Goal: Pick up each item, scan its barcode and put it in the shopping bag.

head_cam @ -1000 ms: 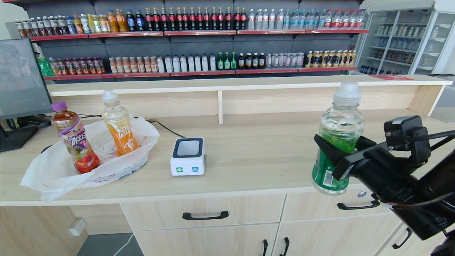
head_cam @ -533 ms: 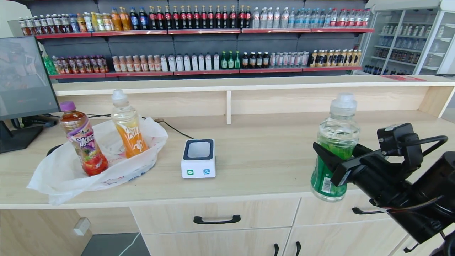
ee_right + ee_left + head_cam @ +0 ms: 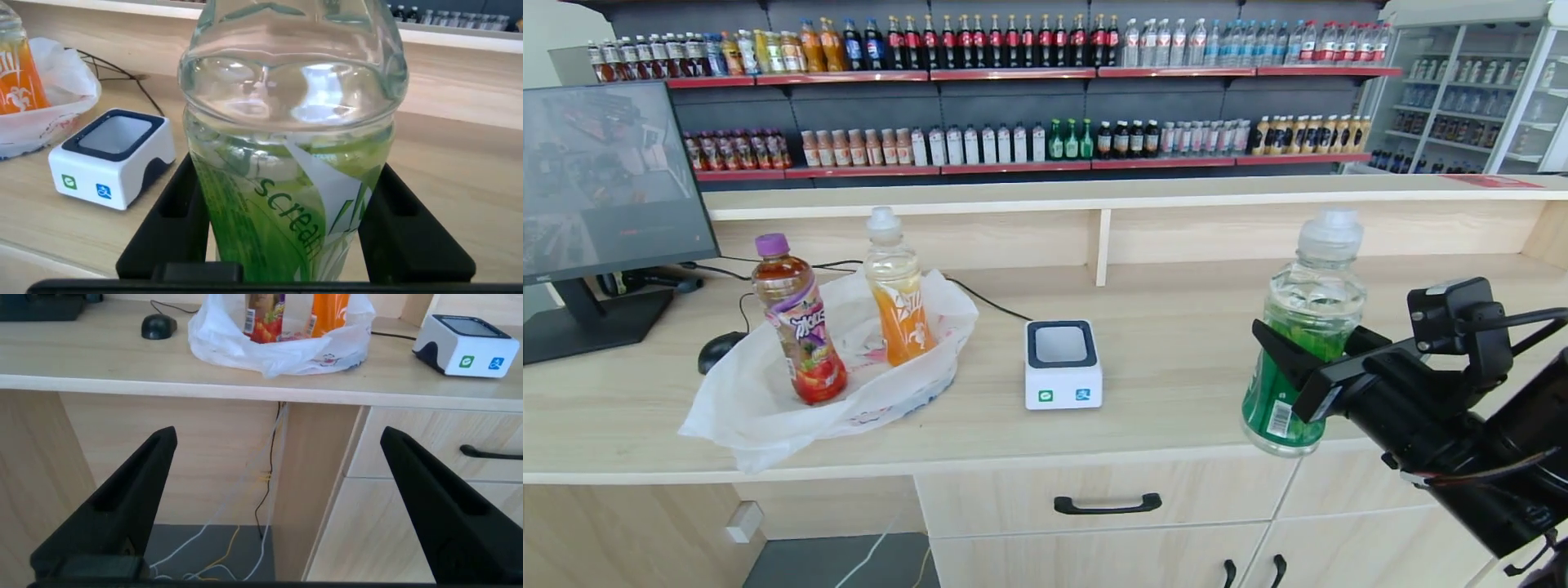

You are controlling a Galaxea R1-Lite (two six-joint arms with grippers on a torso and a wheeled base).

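My right gripper (image 3: 1307,359) is shut on a clear bottle with a green label (image 3: 1303,343), held upright above the counter's front edge, right of the scanner. The bottle (image 3: 294,163) sits between the black fingers (image 3: 167,224). Its barcode (image 3: 1279,418) faces the head camera. The white scanner (image 3: 1062,363) with a dark window stands mid-counter. To its left the white shopping bag (image 3: 743,408) lies spread open, with a red-labelled bottle (image 3: 800,331) and an orange one (image 3: 897,290) standing in it. My left gripper (image 3: 278,506) hangs open just above counter level, facing the cabinet front.
A monitor (image 3: 605,188) on a stand and a black mouse (image 3: 719,351) occupy the counter's left end. A cable (image 3: 988,298) runs behind the bag. A raised ledge (image 3: 1094,200) backs the counter. Drawers with black handles (image 3: 1107,504) are below.
The head camera has swung left, so the whole scene sits further right in the picture. The held bottle now stands closer to the scanner than before.
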